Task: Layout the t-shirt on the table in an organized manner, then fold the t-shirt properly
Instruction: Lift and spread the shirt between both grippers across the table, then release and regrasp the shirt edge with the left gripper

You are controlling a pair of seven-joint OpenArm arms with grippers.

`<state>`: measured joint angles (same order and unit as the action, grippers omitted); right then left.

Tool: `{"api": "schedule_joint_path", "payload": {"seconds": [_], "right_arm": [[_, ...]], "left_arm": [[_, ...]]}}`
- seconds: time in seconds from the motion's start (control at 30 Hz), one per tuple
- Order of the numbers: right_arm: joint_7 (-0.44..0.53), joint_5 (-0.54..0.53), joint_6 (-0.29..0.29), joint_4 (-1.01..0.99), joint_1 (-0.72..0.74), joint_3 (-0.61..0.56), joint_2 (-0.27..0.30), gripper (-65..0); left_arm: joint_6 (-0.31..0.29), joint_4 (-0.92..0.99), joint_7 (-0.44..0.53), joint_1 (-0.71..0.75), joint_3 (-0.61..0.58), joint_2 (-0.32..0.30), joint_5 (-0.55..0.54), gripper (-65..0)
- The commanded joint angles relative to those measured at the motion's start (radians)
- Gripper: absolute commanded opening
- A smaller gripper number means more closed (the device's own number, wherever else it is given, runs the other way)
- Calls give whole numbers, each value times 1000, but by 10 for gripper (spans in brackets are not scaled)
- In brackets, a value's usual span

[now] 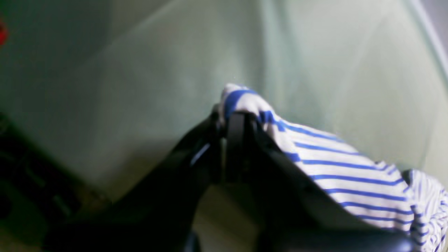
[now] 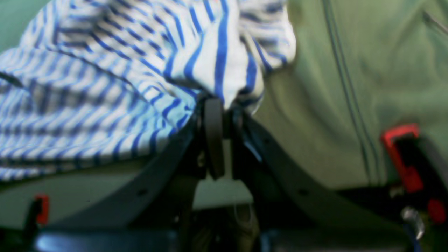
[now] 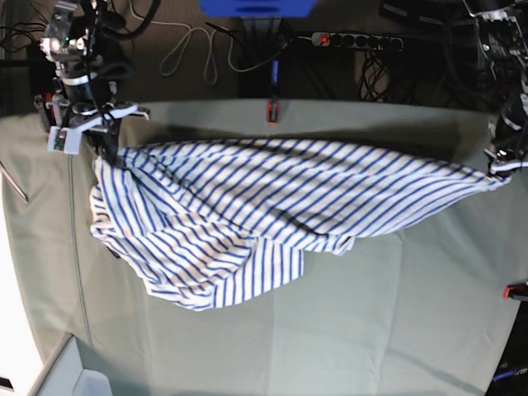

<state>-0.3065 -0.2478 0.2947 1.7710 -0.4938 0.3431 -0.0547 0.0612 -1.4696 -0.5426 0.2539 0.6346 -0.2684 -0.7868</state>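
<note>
T-shirt [image 3: 247, 214] stretched over table [image 3: 371, 330]

Both arms stand at opposite far corners, reaching down. The left gripper [image 1: 233, 117] and right gripper [image 2: 219, 105] each have their fingers [image 2: 213, 136] clamped on striped fabric.

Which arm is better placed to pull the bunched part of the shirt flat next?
Probably the right gripper: the t-shirt bunches beneath it, while the left gripper holds an already taut end.
</note>
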Motion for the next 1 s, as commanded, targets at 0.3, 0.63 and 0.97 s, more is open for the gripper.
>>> {"api": "schedule_joint_path", "payload": {"seconds": [0.3, 0.63, 0.97], "right_arm": [[26, -9, 19, -23, 2, 4, 25, -650], [22, -9, 19, -23, 22, 6, 25, -650], [20, -8, 19, -24, 24, 6, 26, -650]], "left_arm": [[-189, -76, -127, 23, 55, -13, -10, -427], [-218, -317, -231, -97, 170, 172, 2, -324], [-217, 235, -224, -572, -292, 229, 258, -324]]}}
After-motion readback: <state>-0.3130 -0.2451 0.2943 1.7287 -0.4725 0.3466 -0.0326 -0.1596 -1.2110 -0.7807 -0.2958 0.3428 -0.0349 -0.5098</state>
